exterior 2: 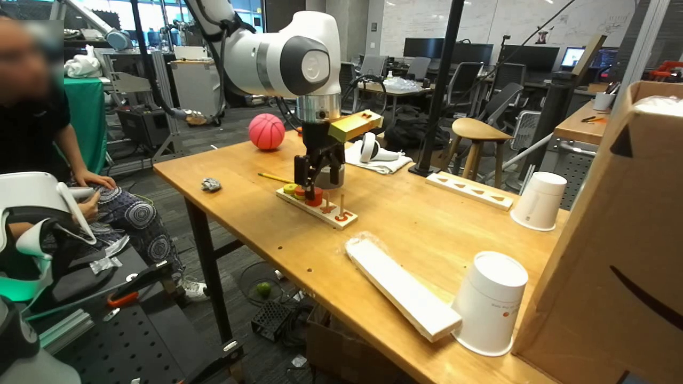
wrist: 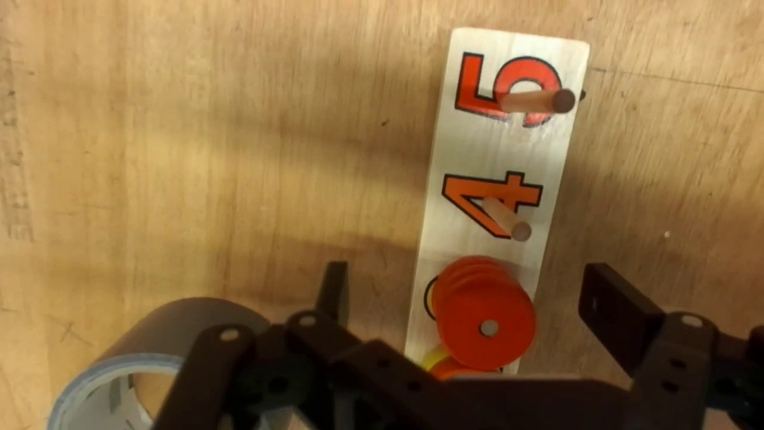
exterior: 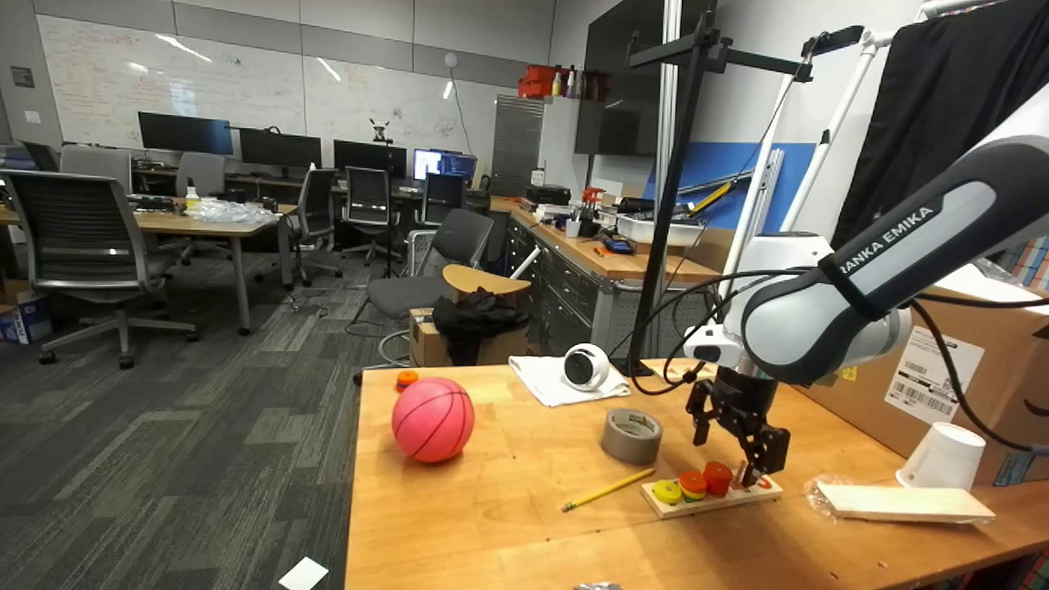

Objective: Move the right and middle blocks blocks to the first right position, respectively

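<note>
I have the gripper (wrist: pixel 468 289) low at the numbered peg board (wrist: pixel 495 149), jaws spread wide, one finger on either side of the red stack (wrist: pixel 486 316). In the wrist view I see a gap between that stack and each fingertip, so it sits between them, clear of both. It is threaded on the peg next to the 4; its own numeral is mostly covered.

In an exterior view the row reads plainly for me: the red stack is the right one, the orange-topped stack (exterior: pixel 692 483) is the middle one just beside it, and a yellow stack (exterior: pixel 667 492) sits at the left end. I cannot tell whether neighbouring stacks touch. Right of the red stack, the 4 peg (wrist: pixel 513 226) and the 5 peg (wrist: pixel 537 101) show bare wood down to the board.

On the table (exterior: pixel 492 524), a pencil (exterior: pixel 608 490) lies near the board's left end, and a grey tape roll (exterior: pixel 632 451) lies flat on the far side. Well to the left is the pink-red ball (exterior: pixel 433 419); at the far edge, a white device (exterior: pixel 583 367) rests on a white cloth (exterior: pixel 541 381). To the right I see a pale wooden bar (exterior: pixel 905 502) with clear wrap at its left end, a white cup (exterior: pixel 942 457) just behind it, and a cardboard box (exterior: pixel 1008 377).
</note>
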